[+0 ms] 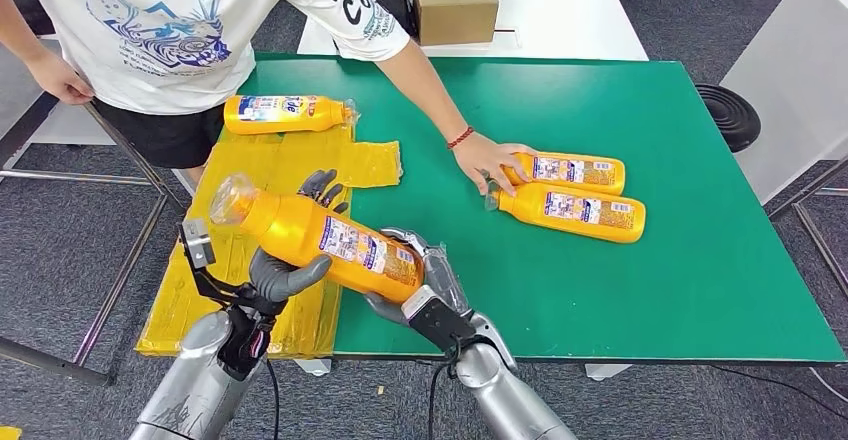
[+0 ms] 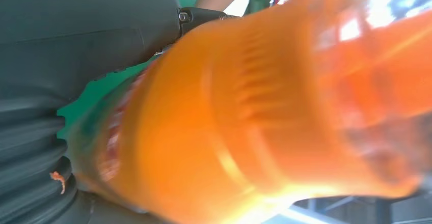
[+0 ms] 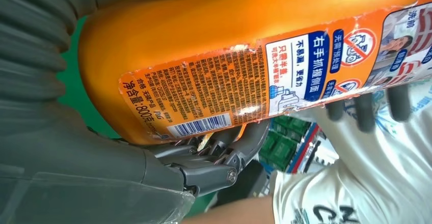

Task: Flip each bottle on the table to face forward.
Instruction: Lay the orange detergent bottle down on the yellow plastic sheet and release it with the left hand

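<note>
I hold an orange bottle [image 1: 320, 238] with a clear cap in the air over the table's left front part, its back label with barcode facing up. My left hand [image 1: 290, 260] grips its neck end and my right hand [image 1: 425, 280] grips its base. Up close, the bottle [image 2: 265, 112] is a blurred orange mass beside my left hand [image 2: 76, 46]. The bottle's back label [image 3: 244, 81] shows sharply next to my right hand [image 3: 61, 147]. Another orange bottle [image 1: 287, 113] lies at the far left. Two more bottles [image 1: 570, 170] [image 1: 575, 210] lie at the right.
A person in a white T-shirt stands behind the green table [image 1: 700, 290], one hand [image 1: 485, 160] resting on the two right bottles. Yellow sheeting [image 1: 300, 165] covers the table's left side. A cardboard box [image 1: 455, 0] sits on the white table behind.
</note>
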{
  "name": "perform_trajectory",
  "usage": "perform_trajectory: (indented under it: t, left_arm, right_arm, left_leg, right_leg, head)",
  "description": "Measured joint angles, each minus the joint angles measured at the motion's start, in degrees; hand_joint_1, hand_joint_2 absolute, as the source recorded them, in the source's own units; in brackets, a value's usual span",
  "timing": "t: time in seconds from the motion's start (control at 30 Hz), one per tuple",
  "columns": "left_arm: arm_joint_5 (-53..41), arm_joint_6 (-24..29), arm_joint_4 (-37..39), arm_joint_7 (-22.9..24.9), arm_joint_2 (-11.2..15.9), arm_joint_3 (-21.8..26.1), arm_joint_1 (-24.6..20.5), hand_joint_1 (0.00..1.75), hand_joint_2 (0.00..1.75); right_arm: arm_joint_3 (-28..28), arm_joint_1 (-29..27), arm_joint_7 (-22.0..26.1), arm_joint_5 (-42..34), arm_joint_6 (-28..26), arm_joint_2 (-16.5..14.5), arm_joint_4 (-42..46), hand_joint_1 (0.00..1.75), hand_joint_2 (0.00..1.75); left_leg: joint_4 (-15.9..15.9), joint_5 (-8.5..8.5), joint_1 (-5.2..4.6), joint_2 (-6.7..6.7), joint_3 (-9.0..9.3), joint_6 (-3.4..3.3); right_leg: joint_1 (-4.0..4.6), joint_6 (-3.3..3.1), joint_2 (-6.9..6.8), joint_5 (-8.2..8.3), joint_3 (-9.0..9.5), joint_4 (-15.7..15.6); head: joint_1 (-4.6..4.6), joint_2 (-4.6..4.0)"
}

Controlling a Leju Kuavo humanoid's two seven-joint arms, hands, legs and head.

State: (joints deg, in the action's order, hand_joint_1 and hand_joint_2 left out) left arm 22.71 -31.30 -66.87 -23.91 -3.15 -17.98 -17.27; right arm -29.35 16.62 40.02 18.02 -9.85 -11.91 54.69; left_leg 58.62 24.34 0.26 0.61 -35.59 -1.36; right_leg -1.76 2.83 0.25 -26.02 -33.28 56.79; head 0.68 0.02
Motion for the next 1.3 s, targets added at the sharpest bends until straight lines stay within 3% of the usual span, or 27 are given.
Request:
perform_trajectory:
  t: [0.4,0.43,0.53,0.57,1.2,1.23,1.3]
  left_arm:
    - [1.5,2.6,-0.2,-1.2,-1.2,2.3,0.2,0.00,1.75]
    - [1.4,2.3,-0.2,-1.3,-1.2,2.3,0.2,0.36,1.75]
    - [1.3,1.6,-0.2,-1.6,-1.2,2.3,0.3,1.66,1.75]
    - [1.2,1.5,-0.2,-1.7,-1.2,2.3,0.3,1.74,1.75]
    - [-6.5,-4.9,1.2,-4.9,0.1,0.1,-1.6,1.75,1.75]
    - [-6.6,-5.0,1.3,-4.9,0.2,0.0,-1.7,1.75,1.75]
    - [-6.6,-5.5,1.7,-4.7,0.3,-0.1,-1.8,1.75,1.75]
  right_arm:
    - [-1.1,-0.7,-0.1,-1.8,0.5,-0.2,-1.2,1.75,1.75]
    - [-1.2,-0.7,-0.1,-1.9,0.5,-0.2,-1.3,1.75,1.75]
    - [-1.2,-0.7,-0.1,-2.0,0.4,-0.2,-1.4,1.75,1.75]
    - [-1.2,-0.7,-0.1,-2.0,0.3,-0.2,-1.5,1.75,1.75]
    - [-1.0,-1.3,0.0,-2.7,-3.2,-0.1,-2.1,1.75,1.75]
    - [-1.0,-1.3,0.0,-2.7,-3.3,-0.1,-2.1,1.64,1.75]
    - [-0.9,-1.4,0.0,-2.5,-3.7,-0.1,-2.2,0.77,1.75]
  left_leg:
    - [0.0,0.00,0.00,-0.01,0.00,0.00]
    - [0.0,0.00,0.00,-0.01,0.00,0.00]
    - [0.0,0.00,0.00,-0.01,0.00,0.00]
    - [0.0,0.00,0.00,-0.01,0.00,0.00]
    - [0.0,0.00,0.00,0.00,-0.01,0.00]
    - [0.0,0.00,0.00,0.00,-0.01,0.00]
    - [0.0,0.00,0.00,-0.01,-0.01,0.00]
  right_leg:
    - [0.00,0.00,0.00,0.00,-0.01,0.0]
    - [0.00,0.00,0.00,0.00,-0.01,0.0]
    - [0.00,0.00,0.00,0.00,-0.01,0.0]
    - [0.00,0.00,0.00,0.00,-0.01,0.0]
    - [0.00,0.00,0.00,0.00,-0.01,0.0]
    - [0.00,0.00,0.00,0.00,-0.01,0.0]
    - [0.00,0.00,0.01,0.00,-0.01,0.0]
  head:
    - [-0.01,0.00]
    - [-0.01,0.00]
    - [-0.01,0.00]
    - [-0.01,0.00]
    - [-0.01,0.00]
    - [-0.02,0.00]
    - [-0.02,0.00]
